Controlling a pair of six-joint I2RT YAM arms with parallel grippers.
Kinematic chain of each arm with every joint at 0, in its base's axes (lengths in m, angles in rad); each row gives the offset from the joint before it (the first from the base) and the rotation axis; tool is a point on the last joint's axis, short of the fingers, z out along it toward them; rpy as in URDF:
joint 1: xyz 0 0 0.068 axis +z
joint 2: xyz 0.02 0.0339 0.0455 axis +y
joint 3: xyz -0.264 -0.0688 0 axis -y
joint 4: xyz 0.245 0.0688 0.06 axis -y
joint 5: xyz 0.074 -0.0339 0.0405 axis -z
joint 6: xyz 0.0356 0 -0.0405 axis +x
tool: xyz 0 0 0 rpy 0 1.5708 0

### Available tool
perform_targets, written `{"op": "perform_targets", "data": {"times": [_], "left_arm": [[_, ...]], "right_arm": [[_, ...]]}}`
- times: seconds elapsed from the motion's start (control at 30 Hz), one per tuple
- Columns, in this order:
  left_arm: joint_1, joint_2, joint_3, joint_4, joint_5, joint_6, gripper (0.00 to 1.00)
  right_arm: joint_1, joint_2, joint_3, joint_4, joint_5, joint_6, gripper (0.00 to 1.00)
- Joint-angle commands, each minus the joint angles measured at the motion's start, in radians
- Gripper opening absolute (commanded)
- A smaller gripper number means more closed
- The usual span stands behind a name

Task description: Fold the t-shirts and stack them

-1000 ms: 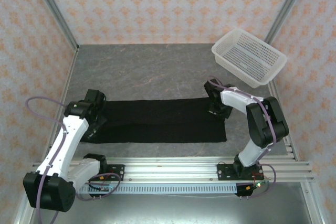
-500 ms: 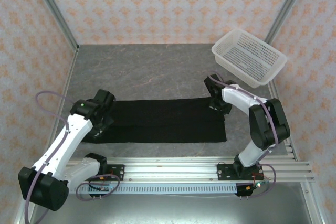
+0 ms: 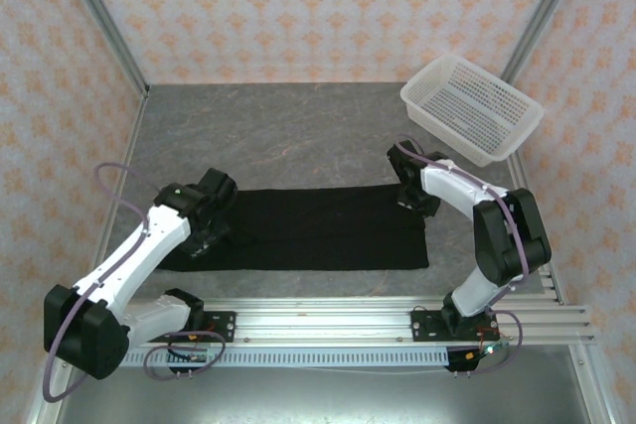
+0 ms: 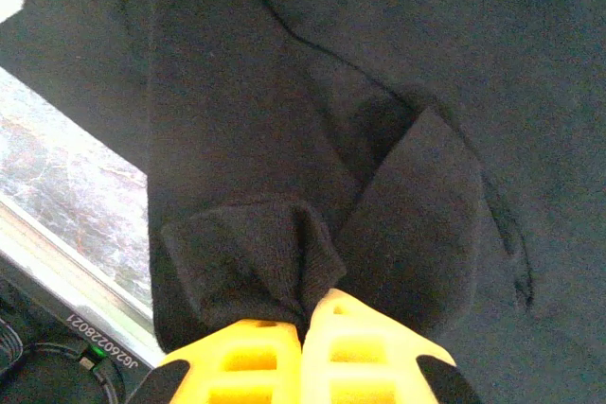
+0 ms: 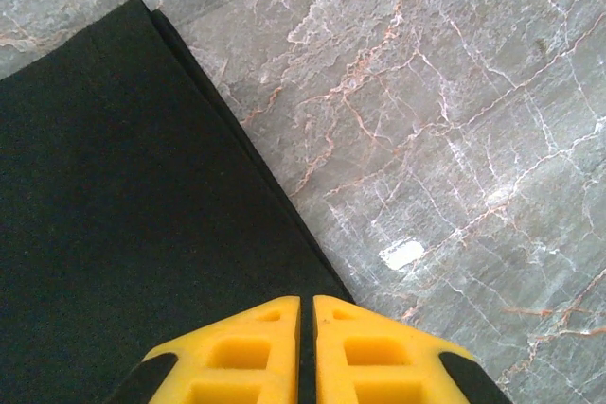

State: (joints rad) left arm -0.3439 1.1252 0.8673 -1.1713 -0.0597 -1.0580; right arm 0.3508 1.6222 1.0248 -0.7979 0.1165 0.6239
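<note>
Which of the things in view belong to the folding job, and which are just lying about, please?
Job: black t-shirt, folded into a long strip; left gripper, shut on a bunch of its cloth; right gripper, slightly open at its right edge.
Lying about: white mesh basket, empty, far right on the table.

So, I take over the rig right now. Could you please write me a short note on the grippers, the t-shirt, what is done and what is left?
Left gripper: shut on a bunched fold at the left end of the t-shirt.
Right gripper: slightly open, at the shirt's far right corner; whether it pinches cloth is unclear.
T-shirt: black, lying as a long flat band across the table. The basket stands at the far right.
Done: folded lengthwise.
Left: fold the band across, probably from the left end, then stack.
</note>
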Motion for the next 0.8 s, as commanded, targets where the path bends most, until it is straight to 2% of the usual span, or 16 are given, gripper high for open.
{"op": "perform_targets", "data": {"times": [0.0, 0.23, 0.57, 0.7, 0.77], "left_arm": [[-0.012, 0.018, -0.003, -0.008, -0.045, -0.016, 0.00], [0.021, 0.061, 0.039, -0.066, -0.257, 0.099, 0.00], [0.145, 0.169, 0.035, 0.007, -0.338, 0.216, 0.00], [0.193, 0.241, 0.033, 0.075, -0.350, 0.268, 0.10], [0.217, 0.278, 0.030, 0.127, -0.351, 0.303, 0.22]], "right_arm": [[0.002, -0.028, 0.011, -0.039, 0.042, -0.010, 0.11], [0.001, -0.025, 0.012, -0.032, 0.028, -0.014, 0.12], [0.002, -0.023, -0.001, -0.018, 0.015, -0.019, 0.12], [0.001, -0.024, -0.008, -0.013, 0.012, -0.019, 0.12], [0.001, -0.025, -0.011, -0.013, 0.010, -0.018, 0.12]]}}
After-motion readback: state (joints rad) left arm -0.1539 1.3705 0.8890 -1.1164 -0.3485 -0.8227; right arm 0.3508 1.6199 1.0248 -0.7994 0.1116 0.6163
